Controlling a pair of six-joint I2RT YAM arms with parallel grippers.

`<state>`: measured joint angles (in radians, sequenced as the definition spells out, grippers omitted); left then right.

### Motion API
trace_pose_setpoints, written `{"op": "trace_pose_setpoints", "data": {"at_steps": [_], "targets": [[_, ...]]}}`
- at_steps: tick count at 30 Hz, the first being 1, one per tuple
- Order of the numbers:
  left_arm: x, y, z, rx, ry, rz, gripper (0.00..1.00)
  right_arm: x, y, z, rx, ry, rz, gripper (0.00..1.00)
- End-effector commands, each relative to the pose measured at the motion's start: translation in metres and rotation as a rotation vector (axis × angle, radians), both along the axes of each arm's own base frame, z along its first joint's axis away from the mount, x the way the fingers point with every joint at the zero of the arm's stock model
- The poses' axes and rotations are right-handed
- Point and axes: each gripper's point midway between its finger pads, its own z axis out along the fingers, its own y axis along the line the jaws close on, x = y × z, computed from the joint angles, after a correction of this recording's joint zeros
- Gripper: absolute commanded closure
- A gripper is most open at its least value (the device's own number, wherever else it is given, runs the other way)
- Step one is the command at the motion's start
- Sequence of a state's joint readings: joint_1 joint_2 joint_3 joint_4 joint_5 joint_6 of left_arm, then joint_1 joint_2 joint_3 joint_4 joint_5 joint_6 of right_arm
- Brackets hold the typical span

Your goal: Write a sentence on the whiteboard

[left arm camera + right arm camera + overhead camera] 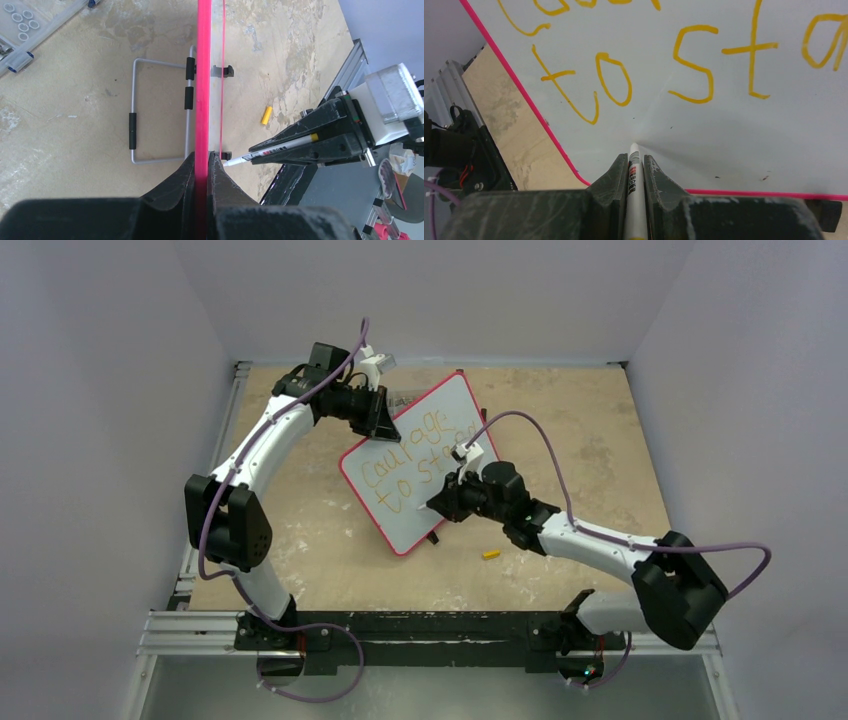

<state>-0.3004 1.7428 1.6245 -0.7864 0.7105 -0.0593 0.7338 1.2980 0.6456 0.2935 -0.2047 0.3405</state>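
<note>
The whiteboard (pixel 412 520) stands tilted on the table, with a red-pink rim. It is edge-on in the left wrist view (pixel 203 75). The sentence (pixel 410 445) in orange-yellow reads "courage", then "to sta" (pixel 696 70) on a second line; its end is hidden behind the right arm. My left gripper (pixel 385 415) is shut on the board's upper rim, seen close in the left wrist view (pixel 204 161). My right gripper (pixel 440 502) is shut on a white marker (pixel 634 175), which also shows in the left wrist view (pixel 280 148). The marker's tip is at the board face, below "to".
A yellow marker cap (pixel 490 554) lies on the table near the board's lower corner; it also shows in the left wrist view (pixel 267 115). A wire stand (pixel 134 110) and black clips (pixel 222 71) sit at the board's foot. A clear tray (pixel 20 25) lies behind. Grey walls enclose the table.
</note>
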Motion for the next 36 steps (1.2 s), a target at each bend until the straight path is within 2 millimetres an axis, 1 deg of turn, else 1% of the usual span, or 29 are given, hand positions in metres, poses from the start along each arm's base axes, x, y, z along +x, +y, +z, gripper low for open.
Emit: {"op": "trace_pose_setpoints", "data": {"at_steps": [1,6,17,19,26,33,36], "targets": [[0.004,0.024,-0.039,0.178,0.005,0.016,1.0,0.0,0.012,0.011,0.06,-0.045,0.015,1.0],[0.004,0.024,-0.036,0.175,0.002,0.017,1.0,0.004,0.009,0.0,0.049,-0.045,-0.026,1.0],[0.003,0.023,-0.034,0.169,-0.001,0.016,1.0,0.026,-0.011,-0.01,-0.014,-0.062,-0.187,1.0],[0.003,0.023,-0.034,0.168,0.002,0.015,1.0,0.03,-0.015,-0.009,-0.031,-0.07,-0.216,1.0],[0.003,0.023,-0.032,0.163,-0.005,0.015,1.0,0.036,-0.027,-0.002,-0.056,-0.081,-0.282,1.0],[0.002,0.023,-0.032,0.162,-0.004,0.015,1.0,0.032,-0.029,0.008,-0.065,-0.107,-0.255,1.0],[0.002,0.023,-0.032,0.163,-0.003,0.016,1.0,0.024,-0.021,0.018,-0.029,-0.128,-0.189,1.0]]}}
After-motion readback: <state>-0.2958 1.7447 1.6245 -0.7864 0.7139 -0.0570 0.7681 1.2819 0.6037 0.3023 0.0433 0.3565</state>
